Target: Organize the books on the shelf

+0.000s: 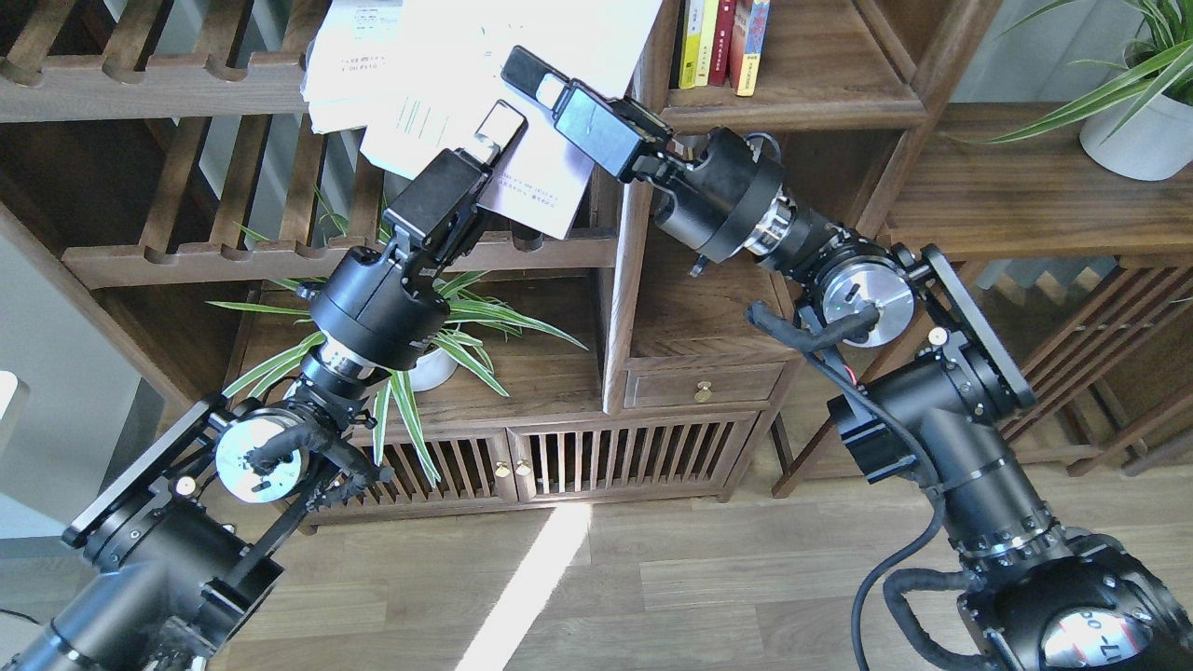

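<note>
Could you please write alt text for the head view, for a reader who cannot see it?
Two black robot arms reach up to white books lying on a slatted rack. To the right, four thin books stand upright on a wooden shelf.

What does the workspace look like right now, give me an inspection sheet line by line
Surface: solid plank shelf at upper right, partly free beside the standing books.
Job's things: white books lying over the slatted rack; yellow, red and orange books upright on the shelf.
Clutter: nothing seen.
End effectors: left end effector and right end effector both at the white books; grip cannot be judged.
Cables: black cable looping along the right arm.
Surroundings: spider plant on the cabinet, second potted plant at right, brass-knobbed drawer, wood floor.
</note>
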Action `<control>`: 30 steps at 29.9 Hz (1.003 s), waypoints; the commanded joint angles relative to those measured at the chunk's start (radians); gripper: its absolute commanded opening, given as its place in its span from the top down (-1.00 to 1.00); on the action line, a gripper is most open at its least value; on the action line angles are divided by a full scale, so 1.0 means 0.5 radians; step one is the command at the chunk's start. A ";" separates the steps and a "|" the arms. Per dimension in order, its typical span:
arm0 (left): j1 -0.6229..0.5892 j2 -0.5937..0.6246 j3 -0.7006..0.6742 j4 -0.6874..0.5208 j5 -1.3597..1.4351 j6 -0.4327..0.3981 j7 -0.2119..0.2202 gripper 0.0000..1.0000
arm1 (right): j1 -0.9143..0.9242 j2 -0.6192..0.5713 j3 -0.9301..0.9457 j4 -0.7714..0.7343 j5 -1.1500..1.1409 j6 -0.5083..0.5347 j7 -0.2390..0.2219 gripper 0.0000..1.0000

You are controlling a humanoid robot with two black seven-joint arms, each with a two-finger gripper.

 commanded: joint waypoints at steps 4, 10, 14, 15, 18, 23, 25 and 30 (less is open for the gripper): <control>-0.001 -0.003 0.000 -0.025 -0.001 0.001 0.000 -0.25 | 0.001 0.000 -0.001 0.000 0.007 0.000 -0.006 0.89; -0.001 0.031 -0.010 -0.047 0.002 0.001 0.000 -0.61 | 0.001 0.000 0.002 -0.003 0.007 0.000 -0.009 0.89; -0.001 0.068 -0.010 -0.099 0.005 0.001 0.000 -0.77 | 0.001 0.000 0.002 -0.009 0.007 0.000 -0.012 0.89; -0.001 0.071 -0.010 -0.111 0.005 0.001 0.000 -0.80 | 0.001 0.000 -0.001 -0.009 0.004 0.000 -0.012 0.89; 0.002 0.119 -0.013 -0.111 0.017 0.001 0.000 -0.94 | -0.002 -0.003 0.005 -0.009 0.007 0.000 -0.018 0.89; 0.109 0.224 -0.010 -0.111 0.033 0.001 0.000 -0.97 | -0.014 -0.095 0.023 -0.006 0.007 0.000 -0.031 0.89; 0.158 0.270 -0.013 -0.108 0.060 0.001 0.000 -0.98 | -0.014 -0.132 0.033 -0.006 0.010 0.000 -0.031 0.89; 0.287 0.353 -0.083 -0.099 0.091 0.001 0.000 -0.98 | -0.038 -0.312 0.072 -0.003 0.044 0.000 -0.031 0.89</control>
